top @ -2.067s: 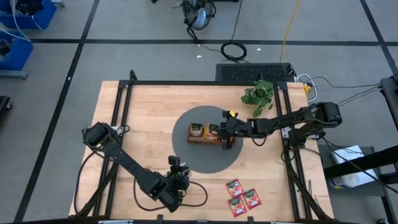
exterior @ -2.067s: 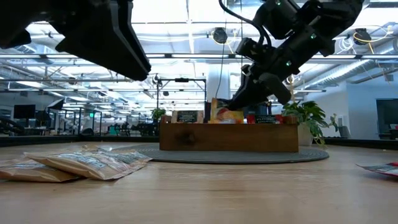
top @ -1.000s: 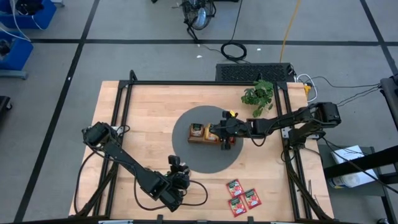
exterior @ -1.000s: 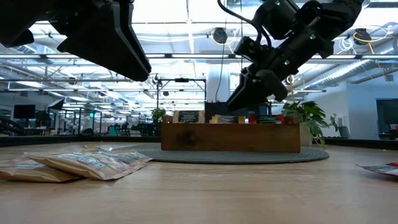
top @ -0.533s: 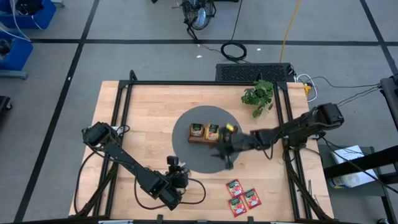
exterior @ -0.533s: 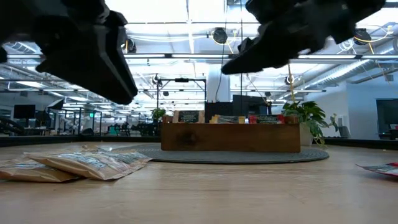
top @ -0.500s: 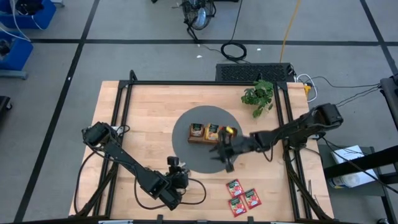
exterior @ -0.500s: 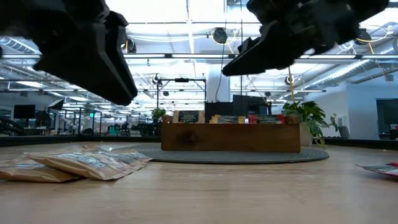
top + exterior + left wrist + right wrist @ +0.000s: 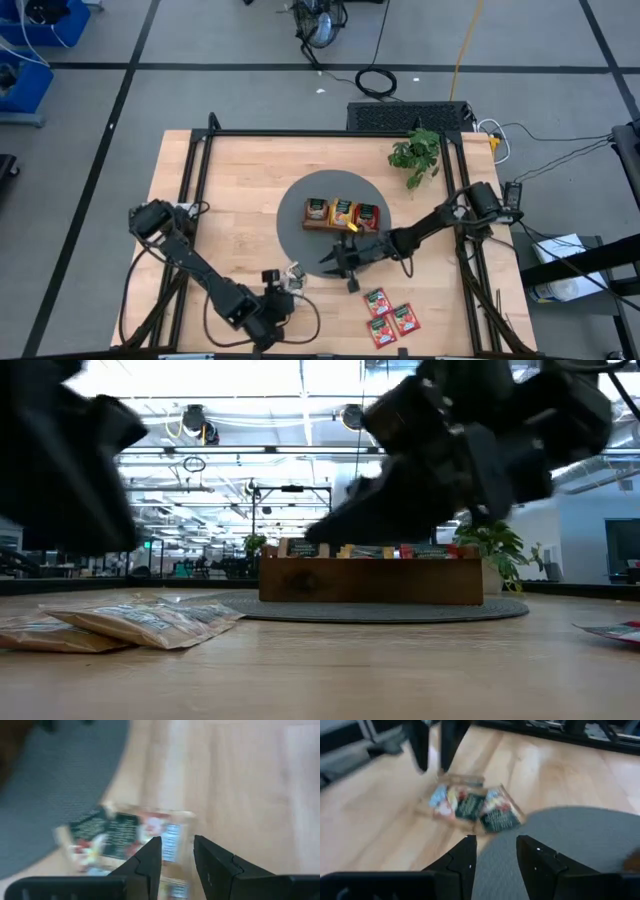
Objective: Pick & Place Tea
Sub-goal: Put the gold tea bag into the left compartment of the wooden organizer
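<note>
Both arms are converging on the little pile of cream sachets [image 9: 292, 274] lying on the tabletop [image 9: 240, 180] at the near-left edge of the grey mat [image 9: 310, 250]. The right claw [image 9: 338, 264] hangs over the mat's near edge, jaws parted and empty, aimed at that pile. The left claw [image 9: 268, 287] sits just near-left of the same pile, fingers [image 9: 150, 857] slightly apart, nothing between them.

Two claws on one pile looks risky: best that one takes it and the other holds clear. The sachets overlap, so the picker should come down over the edge of the top one, pinch a single packet, and lift straight up.

The sachets are flat and square, cream with dark green print, a touch of red and blue showing in the wrist views. Three more red sachets [image 9: 390, 318] lie on the tabletop's near right. The wooden tray [image 9: 345, 215] at the mat's centre shows tea in all three compartments.
</note>
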